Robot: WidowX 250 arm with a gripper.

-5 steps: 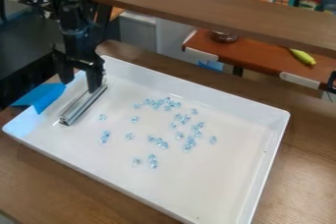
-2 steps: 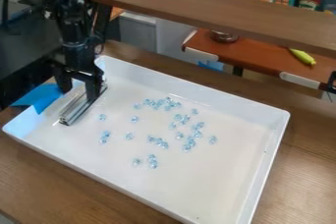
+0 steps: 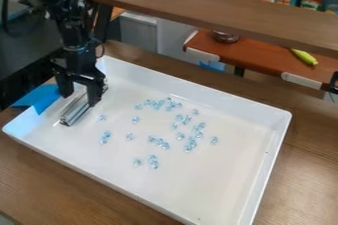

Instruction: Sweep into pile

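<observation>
Behind the workplace, a brown shelf (image 3: 218,7) and a lower orange-brown surface (image 3: 254,63) are seen, with a yellow-green toy (image 3: 304,56) laid upon it. On the wooden tabletop (image 3: 300,169) a white tray (image 3: 198,189) is placed, and over its end the black arm (image 3: 79,46) is hung. The metal bar (image 3: 70,117) is lying on the tray floor, near the blue sheet (image 3: 45,98). The claw (image 3: 80,100) is held low at the bar with its fingers spread apart, one on each side; no firm grip can be seen. Clear bluish beads (image 3: 190,145) are scattered across the middle of the tray, well apart from the bar, so the sweeping is judged not yet begun.

The step in hand seems to be the grasping of the bar. If the claw is closed off-centre, the bar may be turned or let slip, because its sides look smooth. If it is lifted too high — or tilted — during sweeping, beads may be passed under its edge. By too quick a push, they could be rolled around its ends and scattered more widely.
</observation>
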